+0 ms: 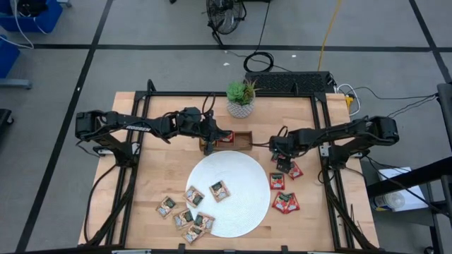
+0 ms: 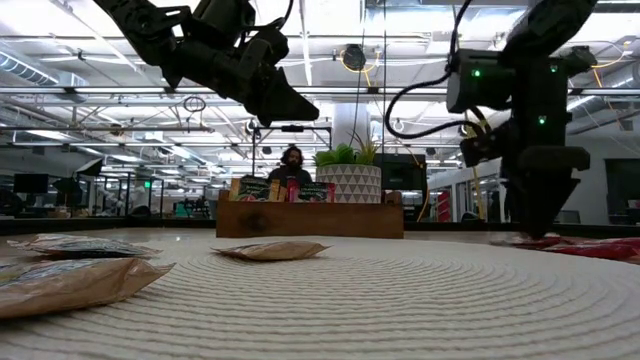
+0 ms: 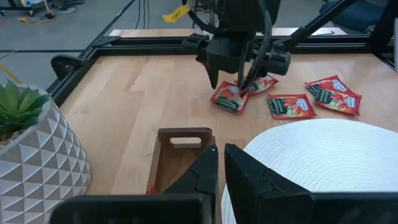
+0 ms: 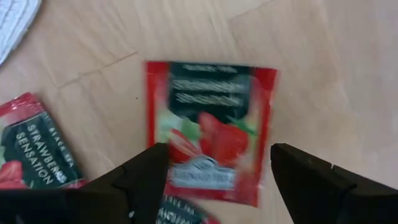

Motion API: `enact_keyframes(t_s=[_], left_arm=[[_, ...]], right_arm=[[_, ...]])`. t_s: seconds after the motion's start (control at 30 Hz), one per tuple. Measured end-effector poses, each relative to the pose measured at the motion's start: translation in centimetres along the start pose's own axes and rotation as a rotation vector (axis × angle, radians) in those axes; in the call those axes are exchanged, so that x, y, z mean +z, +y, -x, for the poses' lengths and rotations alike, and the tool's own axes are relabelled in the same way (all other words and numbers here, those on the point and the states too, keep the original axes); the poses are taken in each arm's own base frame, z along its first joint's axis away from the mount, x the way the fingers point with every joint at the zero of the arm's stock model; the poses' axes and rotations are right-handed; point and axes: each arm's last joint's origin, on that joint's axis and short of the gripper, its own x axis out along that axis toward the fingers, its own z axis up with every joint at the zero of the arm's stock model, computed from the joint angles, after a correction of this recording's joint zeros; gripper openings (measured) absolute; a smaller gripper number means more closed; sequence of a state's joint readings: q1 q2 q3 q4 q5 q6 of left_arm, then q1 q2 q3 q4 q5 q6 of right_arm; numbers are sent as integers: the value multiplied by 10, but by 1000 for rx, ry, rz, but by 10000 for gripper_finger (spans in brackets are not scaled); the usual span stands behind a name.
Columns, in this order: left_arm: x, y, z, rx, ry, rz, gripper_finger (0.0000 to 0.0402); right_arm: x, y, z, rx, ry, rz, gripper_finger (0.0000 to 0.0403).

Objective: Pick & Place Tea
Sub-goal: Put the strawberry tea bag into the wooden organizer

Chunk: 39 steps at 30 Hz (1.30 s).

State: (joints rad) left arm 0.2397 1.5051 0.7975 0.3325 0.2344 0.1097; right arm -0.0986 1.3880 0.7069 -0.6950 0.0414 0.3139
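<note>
Right end effector (image 4: 214, 171) astride red sachet (image 4: 208, 124)

This is a robotics lab or open industrial workspace. A pale wooden worktop (image 1: 162, 120) sits inside a black metal frame (image 1: 321, 116) on a grey concrete floor marked with dark taped lines (image 1: 212, 47). Loose black cables (image 1: 261, 62) and a yellow cable (image 1: 330, 28) trail across the floor beyond the worktop's far edge, near a wide black textured panel (image 1: 289, 81). The low view looks into a large hall with a high ceiling of exposed beams and pipes (image 2: 400, 95), rows of desks with monitors (image 2: 30, 185), and a person seated (image 2: 291, 165) behind the worktop's far edge.
</note>
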Motion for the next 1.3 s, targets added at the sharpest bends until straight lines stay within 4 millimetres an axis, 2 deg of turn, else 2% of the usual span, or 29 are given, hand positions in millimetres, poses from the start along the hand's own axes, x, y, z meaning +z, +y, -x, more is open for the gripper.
enact_keyframes(t_s=[0.23, 0.4, 0.6, 0.8, 0.93, 1.07, 1.3], left_arm=[[0, 0, 0, 0, 0, 0, 33], [0, 0, 0, 0, 0, 2, 33], [0, 0, 0, 0, -1, 3, 33], [0, 0, 0, 0, -1, 2, 33], [1, 0, 0, 1, -6, 5, 33], [2, 0, 0, 2, -18, 20, 33], [3, 0, 0, 3, -32, -3, 33]], right_arm=[[-9, -3, -13, 73, 8, -51, 267], [-12, -5, -15, 43, 23, -106, 245], [-13, -5, -16, 30, 27, -132, 181], [-10, -4, -16, 48, -5, -124, 80], [-4, -2, -16, 71, -67, -90, 12], [5, 2, -12, 37, -160, -59, 6], [24, 19, 1, -241, -472, 56, 2]])
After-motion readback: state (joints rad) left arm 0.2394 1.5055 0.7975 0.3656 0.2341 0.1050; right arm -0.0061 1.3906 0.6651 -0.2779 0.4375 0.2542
